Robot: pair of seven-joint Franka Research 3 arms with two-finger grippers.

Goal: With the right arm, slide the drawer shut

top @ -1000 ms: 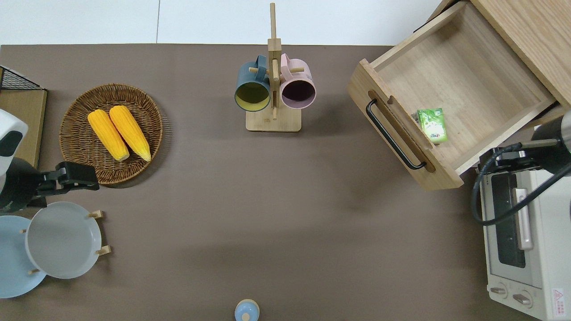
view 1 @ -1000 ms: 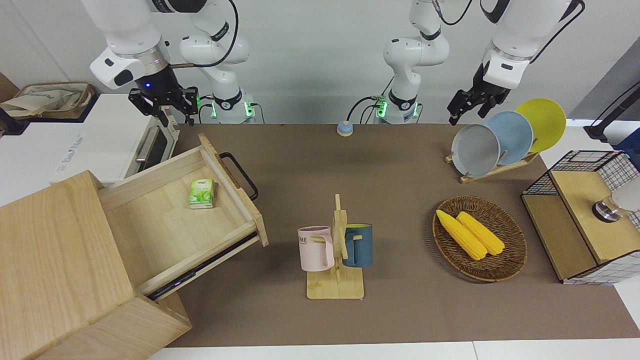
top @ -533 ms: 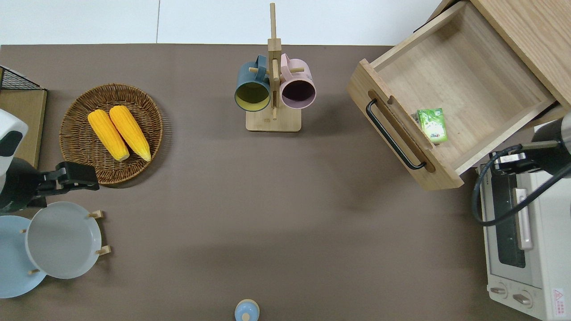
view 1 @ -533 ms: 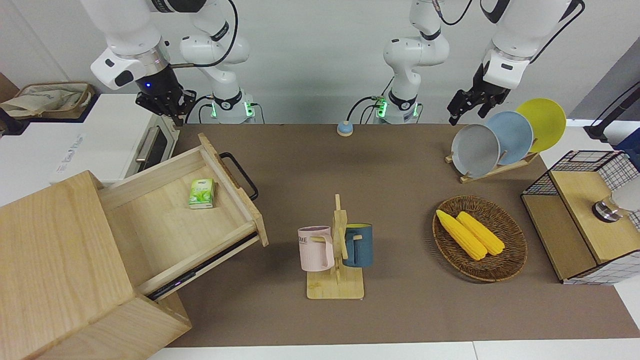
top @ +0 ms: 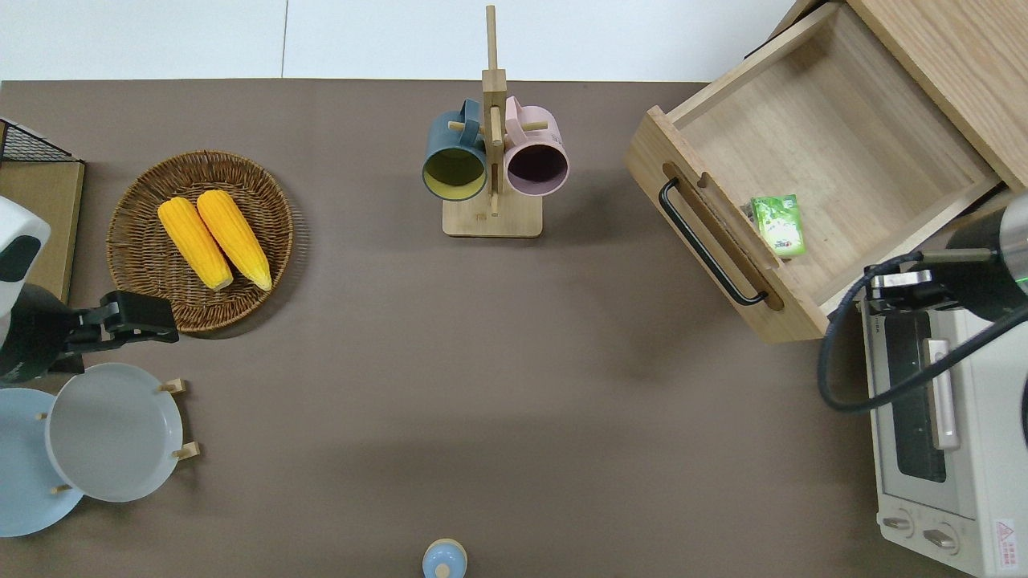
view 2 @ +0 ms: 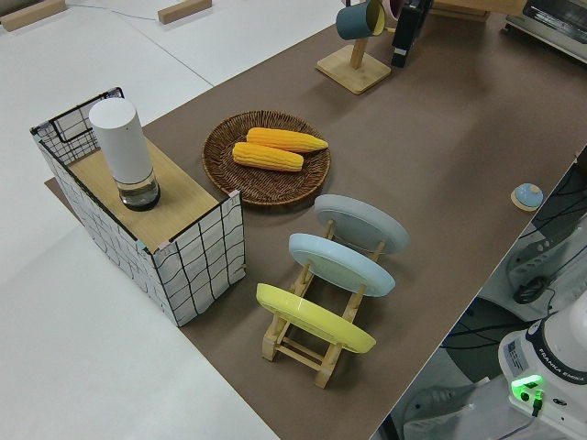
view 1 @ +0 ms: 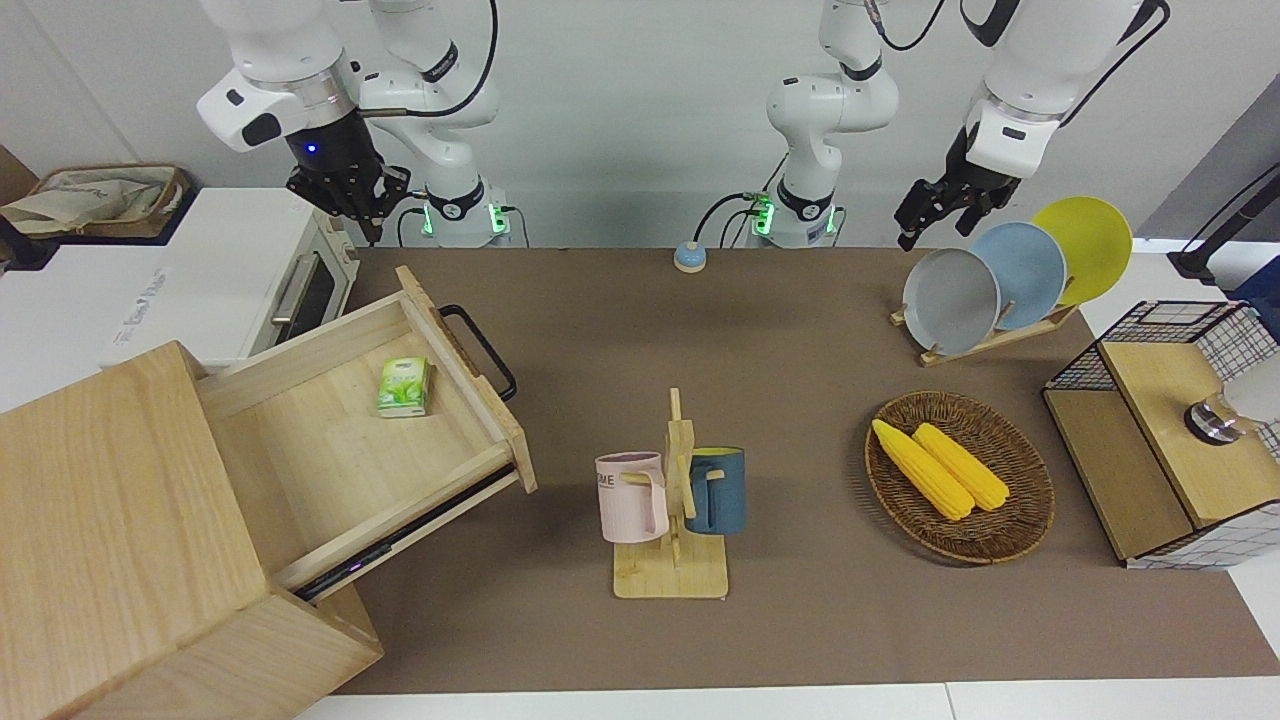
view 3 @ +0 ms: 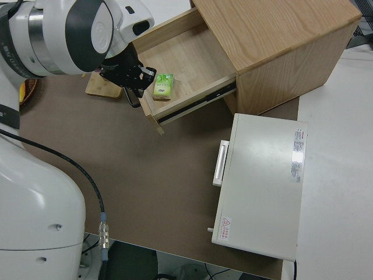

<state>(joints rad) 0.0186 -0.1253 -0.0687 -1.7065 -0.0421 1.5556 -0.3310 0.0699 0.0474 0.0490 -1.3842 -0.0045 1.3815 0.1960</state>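
One green packet (view 1: 403,387) lies in the pulled-out drawer (view 1: 330,455); right gripper (view 1: 352,210) up over the toaster oven (top: 940,425), fingers shut; left arm parked.

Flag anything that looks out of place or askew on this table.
The drawer hangs wide open from its wooden box, a green packet inside. Nothing looks spilled or damaged.

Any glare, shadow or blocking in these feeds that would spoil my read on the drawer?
Overhead view: the drawer is evenly lit, though the frame edge crops its wooden box. Front view: the green packet reads clearly, with soft shadow under the drawer front. Right side view: the right arm fills a corner, hiding the handle.
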